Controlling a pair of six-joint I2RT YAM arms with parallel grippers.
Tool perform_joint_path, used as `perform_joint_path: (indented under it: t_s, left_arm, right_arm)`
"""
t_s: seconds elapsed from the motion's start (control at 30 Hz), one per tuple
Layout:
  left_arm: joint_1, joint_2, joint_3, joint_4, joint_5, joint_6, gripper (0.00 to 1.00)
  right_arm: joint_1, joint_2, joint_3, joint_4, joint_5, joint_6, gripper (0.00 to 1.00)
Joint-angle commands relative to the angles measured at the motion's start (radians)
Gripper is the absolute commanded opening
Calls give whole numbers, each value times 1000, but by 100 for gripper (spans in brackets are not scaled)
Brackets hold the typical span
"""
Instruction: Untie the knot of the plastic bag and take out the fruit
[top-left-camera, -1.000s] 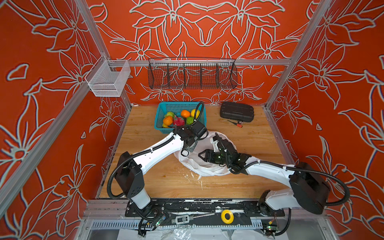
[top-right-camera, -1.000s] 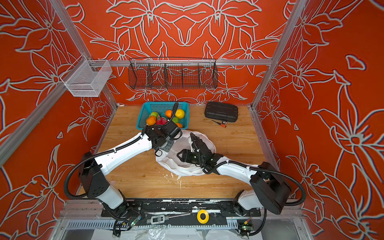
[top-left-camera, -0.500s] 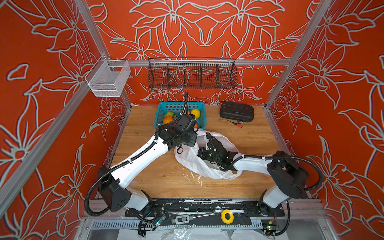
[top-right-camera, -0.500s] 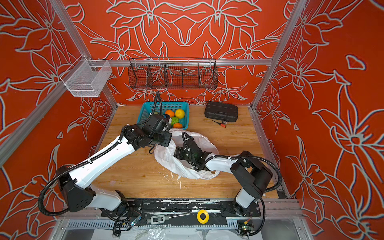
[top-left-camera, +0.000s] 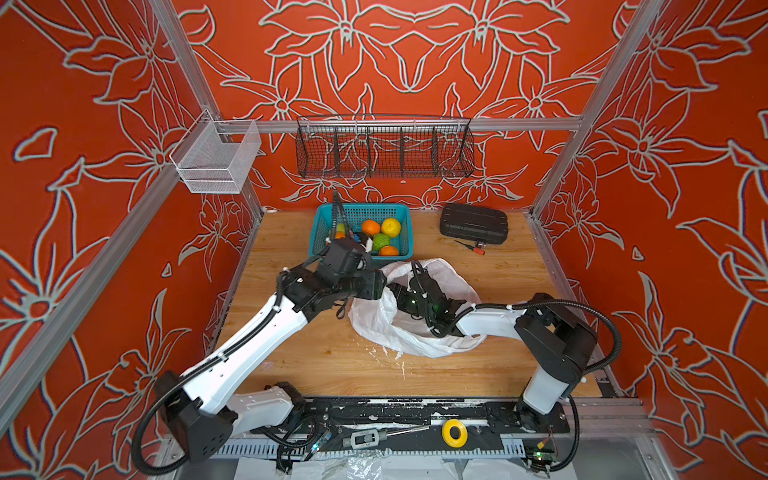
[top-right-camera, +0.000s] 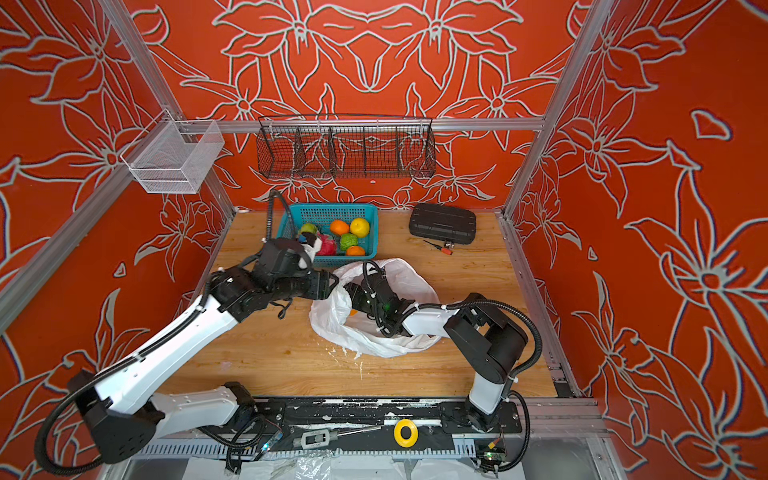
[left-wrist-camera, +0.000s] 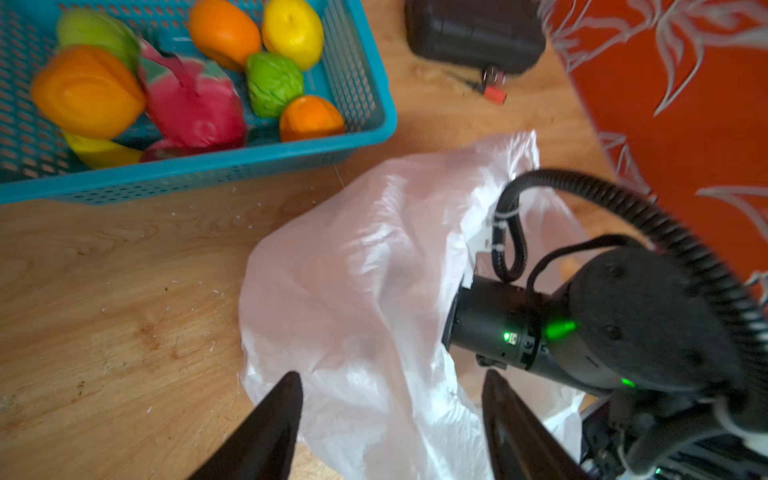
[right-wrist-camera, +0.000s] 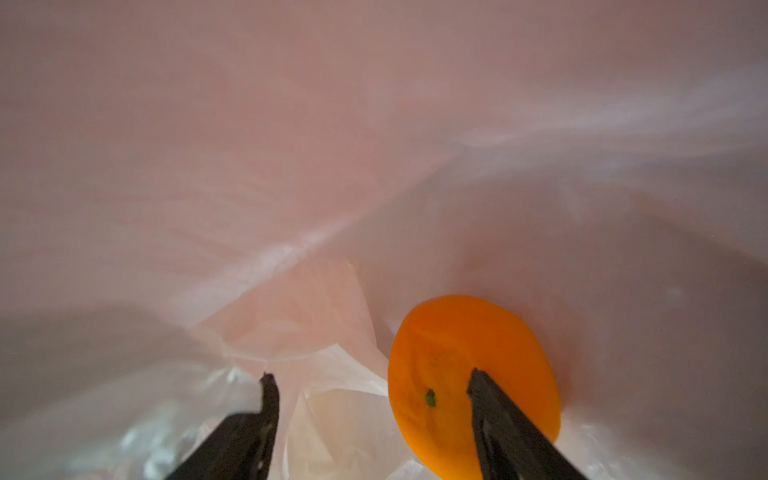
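The white plastic bag (top-left-camera: 415, 338) (top-right-camera: 374, 343) lies crumpled mid-table with its mouth open; the knot is out of view. My right gripper (right-wrist-camera: 370, 374) is open inside it. An orange (right-wrist-camera: 457, 345) lies by one of its fingertips, not between the jaws. Only a sliver of this orange (top-right-camera: 352, 312) shows in a top view. My left gripper (left-wrist-camera: 390, 380) (top-left-camera: 380, 284) is open and empty over the bag's (left-wrist-camera: 353, 270) left edge. More fruit fills the teal basket (top-left-camera: 318, 237) (left-wrist-camera: 365, 83): oranges (top-left-camera: 370, 227), a yellow one (top-left-camera: 391, 227), a bumpy green one (top-left-camera: 381, 241) and a dragon fruit (left-wrist-camera: 195, 108).
A black case (top-left-camera: 473, 222) and a small red-tipped tool (top-left-camera: 478, 247) lie at the back right. A black wire rack (top-left-camera: 384, 151) and a white mesh bin (top-left-camera: 216, 162) hang on the walls. A yellow tape roll (top-left-camera: 454, 433) sits on the front rail.
My left gripper has gone from shut to open and has moved a little left, from over the bag to its left edge. My right gripper has pushed further left into the bag and has opened wider.
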Motion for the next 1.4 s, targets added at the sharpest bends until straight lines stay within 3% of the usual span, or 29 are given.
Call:
perform_joint_path:
  t_s: [0.0, 0.17, 0.27, 0.5, 0.7, 0.8, 1.17, 1.37]
  left_arm:
    - [87, -74, -76, 75, 51, -71, 69]
    - [278, -73, -158, 82, 204, -118, 69]
    - [344, -25, -205, 107, 274, -122, 69]
    - [391, 146, -277, 217, 389, -124, 70]
    - [391, 344, -229, 231, 489, -98, 70]
    - [391, 414, -235, 274, 529, -110, 64]
    - [391, 498, -299, 300, 499, -90, 21]
    - [391, 519, -368, 341, 489, -82, 17]
  right_arm:
    - [-9, 16, 27, -31, 18, 3, 74]
    - [-13, 15, 29, -54, 17, -6, 74]
    - [-15, 22, 32, -57, 7, -6, 75]
    - [-23, 40, 52, -67, -14, -8, 76]
    - [-23, 63, 65, -73, -36, -4, 79]
    - [-24, 79, 75, -74, -44, -3, 81]
    - [-18, 217, 189, -154, -55, -49, 85]
    - [-1, 263, 221, -179, -35, -97, 87]
